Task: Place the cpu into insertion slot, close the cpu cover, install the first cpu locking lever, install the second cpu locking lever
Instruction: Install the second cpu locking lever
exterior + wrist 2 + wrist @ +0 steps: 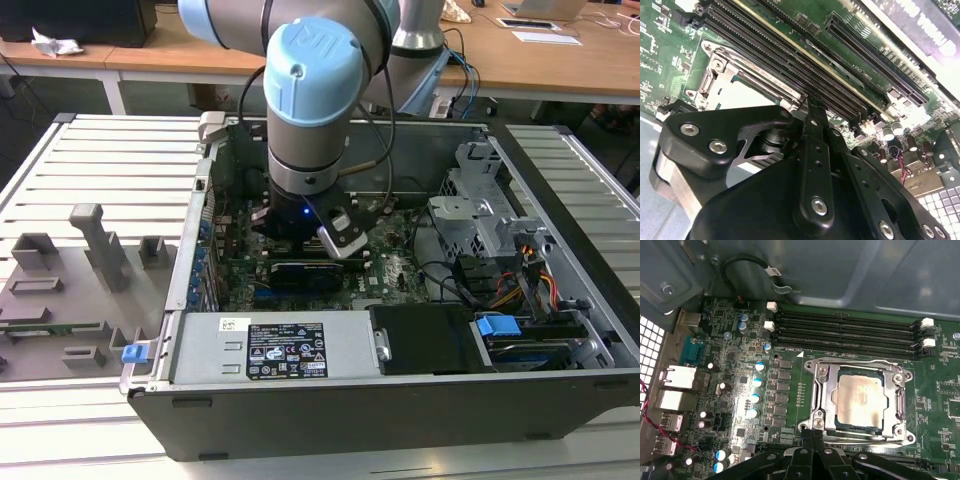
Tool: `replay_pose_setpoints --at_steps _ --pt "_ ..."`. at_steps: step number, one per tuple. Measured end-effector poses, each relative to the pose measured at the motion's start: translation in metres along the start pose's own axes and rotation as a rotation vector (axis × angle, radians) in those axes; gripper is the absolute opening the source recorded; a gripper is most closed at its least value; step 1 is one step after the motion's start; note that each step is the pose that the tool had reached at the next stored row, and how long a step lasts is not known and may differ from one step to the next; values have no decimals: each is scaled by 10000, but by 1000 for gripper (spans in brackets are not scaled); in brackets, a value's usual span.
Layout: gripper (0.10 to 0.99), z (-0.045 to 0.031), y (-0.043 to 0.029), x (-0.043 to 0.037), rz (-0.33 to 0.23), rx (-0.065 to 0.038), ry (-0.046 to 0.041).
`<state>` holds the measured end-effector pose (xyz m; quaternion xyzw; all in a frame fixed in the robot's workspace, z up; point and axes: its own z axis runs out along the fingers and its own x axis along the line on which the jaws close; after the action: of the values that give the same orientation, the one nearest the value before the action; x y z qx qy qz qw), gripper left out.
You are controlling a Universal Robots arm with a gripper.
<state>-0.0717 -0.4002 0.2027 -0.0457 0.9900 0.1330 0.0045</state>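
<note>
In the exterior view, a grey and blue robot arm [310, 110] reaches straight down into an open computer case [400, 400] lying on its side on a slatted grey desk [90, 170]. The arm's gripper [305, 235] hangs low over the green motherboard [395, 270], close enough to work on the socket beneath it. A grey fixture tray [70, 290] with upright holders sits at the exterior view's left, right beside the case.

In the second wrist view, the black gripper [816, 112] fills the foreground. Its fingers [815, 150] are pressed together with nothing between them, the tip just beside the long memory slots [790, 55] and near the edge of the cpu cover [725, 75].

In the first wrist view, the cpu [860, 399] lies flat inside the insertion slot [837, 400], its dull silver top showing through the window of the cpu cover [821, 390], which lies folded down over it like a frame. The fingertips [812, 436] point at the near rim of the socket, at its corner. That placement suggests the work now concerns the locking levers; whether either lever is latched cannot be told.
</note>
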Motion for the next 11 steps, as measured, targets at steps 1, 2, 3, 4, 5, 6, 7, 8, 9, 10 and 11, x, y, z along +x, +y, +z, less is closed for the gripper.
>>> replay_pose_setpoints --at_steps 1,2,3,4,5,6,7,8,9,10,11 --pt "106 8 -1 3 0 -19 -1" --pt "106 12 -3 5 0 -31 -3" --pt "106 17 -3 8 0 -46 -5" --pt "106 20 -4 16 3 -68 -7" --pt "106 22 -3 27 1 -100 -9" --pt "106 23 -2 34 0 -119 -11" --pt "106 24 -2 40 -1 -134 -14" --pt "106 26 1 47 -1 -156 -15" --pt "106 27 3 49 0 -167 -16" --pt "106 29 6 51 0 -176 -16" --pt "106 32 12 52 -1 -192 -17"
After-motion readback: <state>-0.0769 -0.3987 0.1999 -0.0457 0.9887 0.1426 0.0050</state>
